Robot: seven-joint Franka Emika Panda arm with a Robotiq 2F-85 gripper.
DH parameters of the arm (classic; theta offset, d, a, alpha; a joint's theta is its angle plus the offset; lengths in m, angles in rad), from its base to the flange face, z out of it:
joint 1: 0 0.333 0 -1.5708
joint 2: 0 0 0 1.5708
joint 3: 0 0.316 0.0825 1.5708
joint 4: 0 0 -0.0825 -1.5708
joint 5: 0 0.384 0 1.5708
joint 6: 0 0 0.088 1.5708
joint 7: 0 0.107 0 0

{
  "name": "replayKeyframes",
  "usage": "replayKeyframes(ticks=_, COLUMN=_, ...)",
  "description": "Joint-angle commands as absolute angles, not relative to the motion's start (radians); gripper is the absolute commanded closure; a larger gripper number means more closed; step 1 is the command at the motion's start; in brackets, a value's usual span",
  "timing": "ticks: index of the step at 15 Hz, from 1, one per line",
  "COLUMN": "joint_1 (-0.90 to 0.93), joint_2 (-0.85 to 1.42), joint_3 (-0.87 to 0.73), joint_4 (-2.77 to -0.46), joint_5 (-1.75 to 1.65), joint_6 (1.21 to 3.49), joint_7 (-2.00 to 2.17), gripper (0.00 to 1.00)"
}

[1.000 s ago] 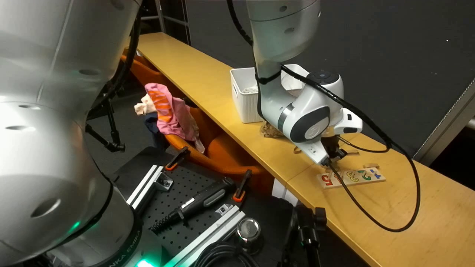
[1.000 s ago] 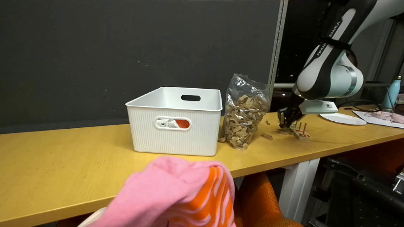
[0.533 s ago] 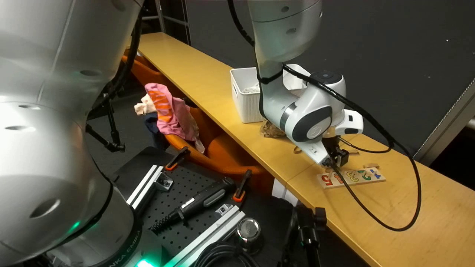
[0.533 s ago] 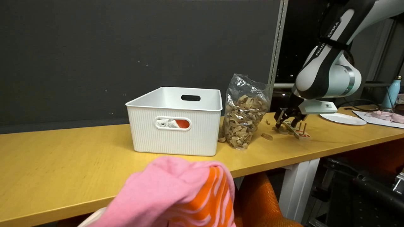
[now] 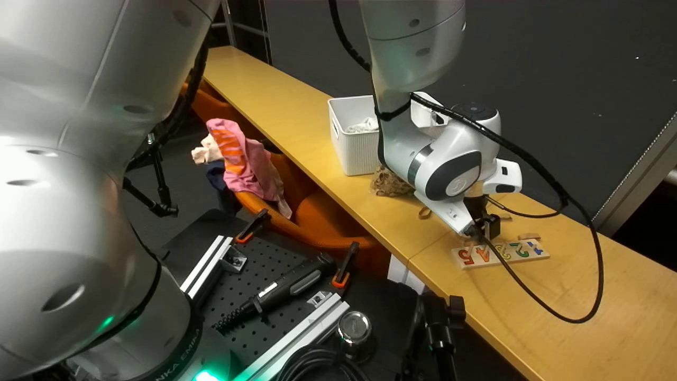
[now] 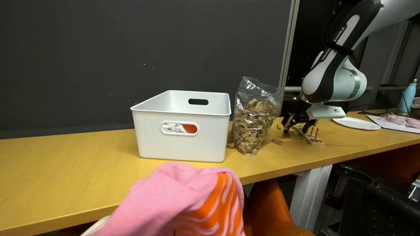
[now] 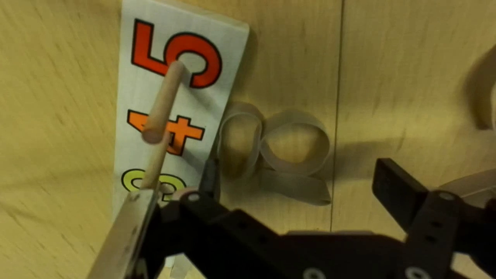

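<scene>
In the wrist view my gripper [image 7: 299,174] stands open, one finger on each side of a group of tan bands [image 7: 296,170]. Two are rounded loops on the table, touching each other; a folded piece lies just below. Nothing is gripped. My left finger [image 7: 211,174] overlaps the edge of a pale number board [image 7: 131,89], which shows a red 5, an orange 4 and a yellow 3 with wooden pegs [image 7: 162,100] standing on it. In an exterior view the open gripper [image 6: 296,131] is low over the table by this board [image 6: 315,142]; bands partly hide behind it.
A clear bag of tan bands [image 6: 254,127] stands between the gripper and a white basket [image 6: 182,144]. One loose band [image 6: 277,141] lies near the bag. A white plate [image 6: 357,124] sits behind the board. A pink cloth [image 6: 164,200] hangs over an orange chair.
The gripper's fingers have spread from nearly together to wide apart. In an exterior view the arm has shifted slightly left, towards the bag; the bands stay on the table.
</scene>
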State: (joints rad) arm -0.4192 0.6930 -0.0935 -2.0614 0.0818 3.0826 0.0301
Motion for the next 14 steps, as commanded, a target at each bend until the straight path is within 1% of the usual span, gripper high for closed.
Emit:
replayKeyframes(ticks=1, joint_1=-0.443, joint_2=0.718, joint_3=-0.069, joint_4=-2.009, joint_5=0.102, joint_6=3.044, joint_7=0.01, gripper=0.0)
replayKeyframes(ticks=10, joint_1=-0.442, joint_2=0.754, joint_3=-0.061, joint_4=-1.957, joint_5=0.107, joint_6=3.016, joint_7=0.006, gripper=0.0)
replayKeyframes(ticks=13, joint_1=-0.443, joint_2=0.761, joint_3=-0.057, joint_4=-1.949, joint_5=0.107, joint_6=3.014, joint_7=0.006, gripper=0.08)
replayKeyframes(ticks=14, joint_1=-0.444, joint_2=0.763, joint_3=-0.055, joint_4=-1.945, joint_5=0.107, joint_6=3.012, joint_7=0.006, gripper=0.29)
